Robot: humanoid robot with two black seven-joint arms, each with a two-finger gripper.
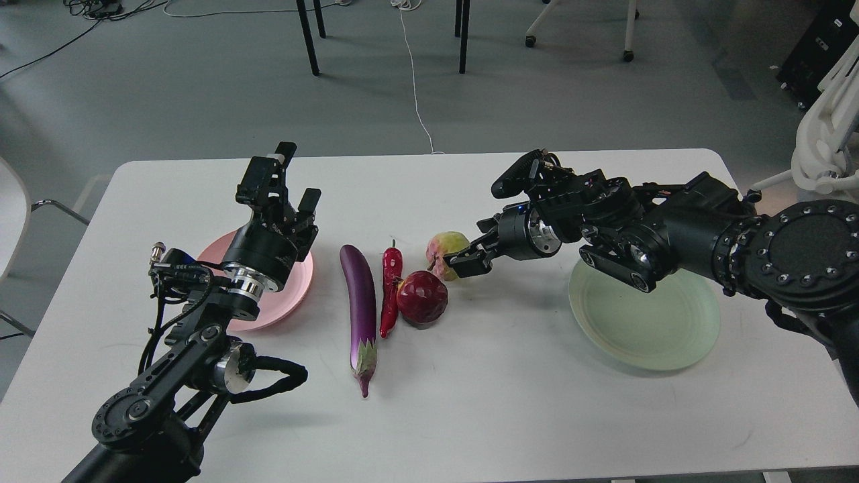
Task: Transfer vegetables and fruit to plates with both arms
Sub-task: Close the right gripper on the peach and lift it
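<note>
A purple eggplant [361, 298], a red chili pepper [390, 288], a dark red pomegranate [423, 297] and a yellow-green peach-like fruit [444, 249] lie side by side mid-table. The pink plate [295, 292] is at the left, partly hidden by my left arm, and the pale green plate [644, 315] is at the right; I see nothing on either. My left gripper [296, 176] is open and empty, raised over the pink plate's far edge. My right gripper [466, 261] is low at the peach's right side, touching or nearly so. Its dark fingers overlap.
The white table [510, 402] has bare room in front and behind the produce. My right forearm [671, 228] hangs over the green plate's far rim. Chair and table legs [463, 33] and cables are on the floor beyond the table.
</note>
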